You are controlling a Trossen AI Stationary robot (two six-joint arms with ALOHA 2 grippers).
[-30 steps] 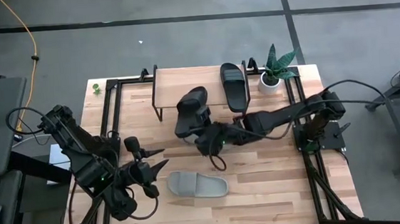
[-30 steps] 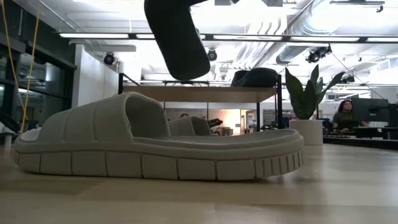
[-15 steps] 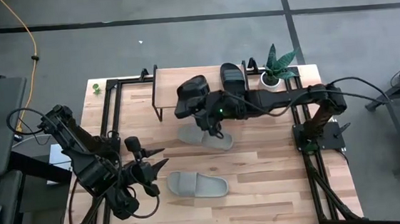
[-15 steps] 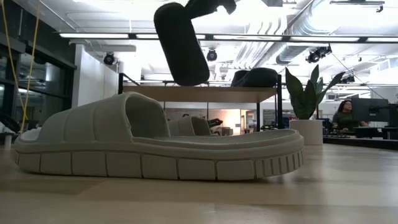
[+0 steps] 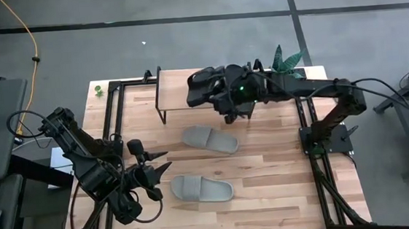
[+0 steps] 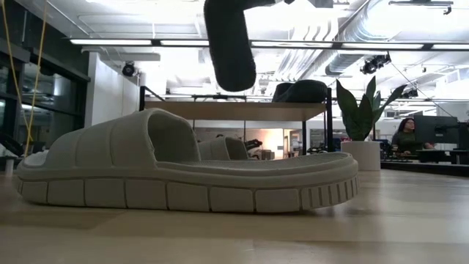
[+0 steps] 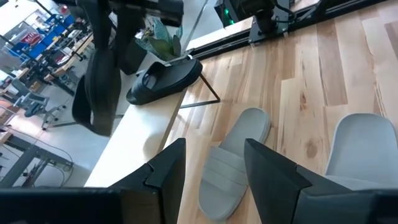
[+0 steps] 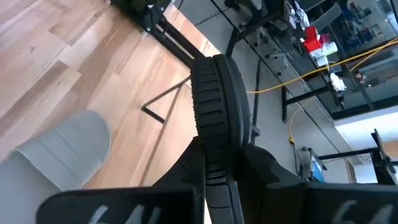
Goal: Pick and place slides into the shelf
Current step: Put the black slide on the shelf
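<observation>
**Right arm carries a black slide above the shelf**

The right gripper (image 5: pixel 227 98) reaches across the desk (image 5: pixel 282 167) with its fingers clamped on the sole edge of a black slide (image 5: pixel 204 87), which hangs in the air over the middle of the shelf (image 5: pixel 173 84). In the low view that slide (image 6: pixel 229 44) points downward, well clear of the shelf board. A second black slide (image 5: pixel 238 82) lies on the shelf toward its 3 o'clock end, mostly hidden under the arm in the high view and seen whole in the left wrist view (image 7: pixel 165 78). The shelf's 9 o'clock half is bare board.

2 grey slides rest on the desk: the farther grey slide (image 5: pixel 210 139) just at 6 o'clock of the shelf, the nearer grey slide (image 5: pixel 202 189) toward the desk's front edge. Bare wood runs between them and out to the 3 o'clock rail.

The left gripper (image 5: pixel 153 175) hovers high at 9 o'clock of the nearer grey slide, fingers apart.

Since 1 second ago the carried slide has moved from above mid-desk toward 12 o'clock and over the shelf, uncovering the farther grey slide. The left arm has not shifted.
</observation>
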